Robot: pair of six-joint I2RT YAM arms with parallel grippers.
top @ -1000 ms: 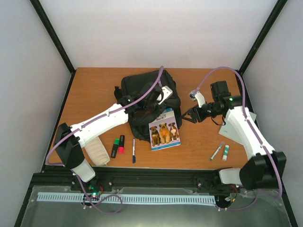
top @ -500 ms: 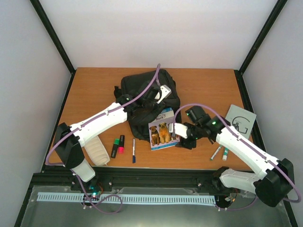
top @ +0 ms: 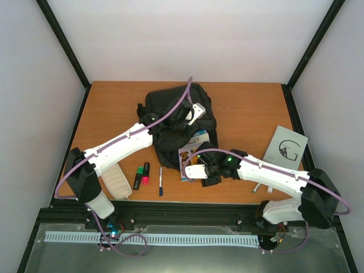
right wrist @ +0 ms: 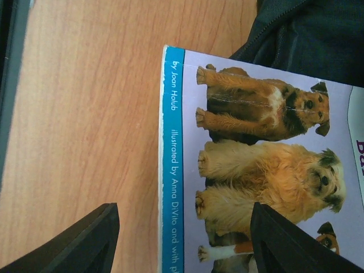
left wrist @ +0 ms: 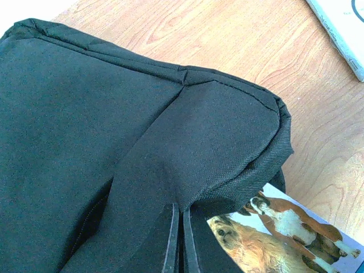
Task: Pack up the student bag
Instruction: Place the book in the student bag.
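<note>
The student bag (top: 170, 114), a black fabric backpack, lies at the back middle of the table. My left gripper (top: 181, 128) rests on its near part, shut on a raised fold of the bag's fabric (left wrist: 187, 170); the pinch shows in the left wrist view, left gripper (left wrist: 181, 239). A dog picture book (top: 197, 149) leans against the bag's near right side. My right gripper (top: 192, 168) hovers open over the book's blue-striped edge (right wrist: 172, 170). One of its fingers (right wrist: 85, 242) is over bare wood and the other over the cover, right gripper (right wrist: 182, 244).
A whitish ribbed pouch (top: 116, 183), two highlighters (top: 142, 173) and a pen (top: 161, 181) lie near the front left. A grey notebook (top: 287, 146) sits at the right. A marker (top: 257, 186) peeks out from under the right arm.
The right arm swung from the right back of the table leftward and nearer, down over the book's edge, its jaws widening. The left gripper kept its hold on the bag.
</note>
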